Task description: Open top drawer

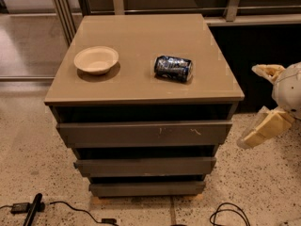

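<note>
The top drawer [117,134] is the widest of three grey-brown fronts in a low cabinet, with pale scratches [181,131] right of centre. Its flat front sits just under the cabinet top, with a dark gap above it. My gripper [250,108] is at the right edge of the view, beside the cabinet's right side at the height of the top drawer and apart from it. Its two pale fingers [264,128] are spread apart and hold nothing.
A pale bowl [96,59] and a dark crushed can [173,68] lie on the cabinet top [141,36]. Two narrower drawer fronts [146,166] sit below. Cables [228,213] and a black object [33,210] lie on the speckled floor. A railing runs behind.
</note>
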You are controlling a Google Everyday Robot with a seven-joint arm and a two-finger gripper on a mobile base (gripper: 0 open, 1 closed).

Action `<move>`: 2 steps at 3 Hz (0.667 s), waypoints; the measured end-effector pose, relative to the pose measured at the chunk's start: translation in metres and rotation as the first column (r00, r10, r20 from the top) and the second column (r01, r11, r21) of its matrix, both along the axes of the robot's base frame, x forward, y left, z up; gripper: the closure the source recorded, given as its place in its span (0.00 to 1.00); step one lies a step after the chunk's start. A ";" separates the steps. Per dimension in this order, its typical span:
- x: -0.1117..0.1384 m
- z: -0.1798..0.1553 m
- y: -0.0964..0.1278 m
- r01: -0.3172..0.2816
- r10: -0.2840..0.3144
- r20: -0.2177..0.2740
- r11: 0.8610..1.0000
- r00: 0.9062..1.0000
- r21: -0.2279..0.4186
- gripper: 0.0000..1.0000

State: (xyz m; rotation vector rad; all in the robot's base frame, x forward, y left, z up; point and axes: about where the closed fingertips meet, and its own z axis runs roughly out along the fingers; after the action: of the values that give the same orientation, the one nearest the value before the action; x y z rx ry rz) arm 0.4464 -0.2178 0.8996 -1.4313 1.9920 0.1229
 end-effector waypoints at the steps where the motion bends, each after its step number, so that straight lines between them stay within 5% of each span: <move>1: -0.002 0.004 0.003 -0.003 0.003 0.007 1.000 1.000 -0.013 0.00; 2: -0.003 -0.014 0.021 -0.025 0.025 0.010 1.000 1.000 -0.019 0.00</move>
State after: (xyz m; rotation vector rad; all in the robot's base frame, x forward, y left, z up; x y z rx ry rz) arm 0.4436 -0.1970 0.8851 -1.4660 1.9722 0.1082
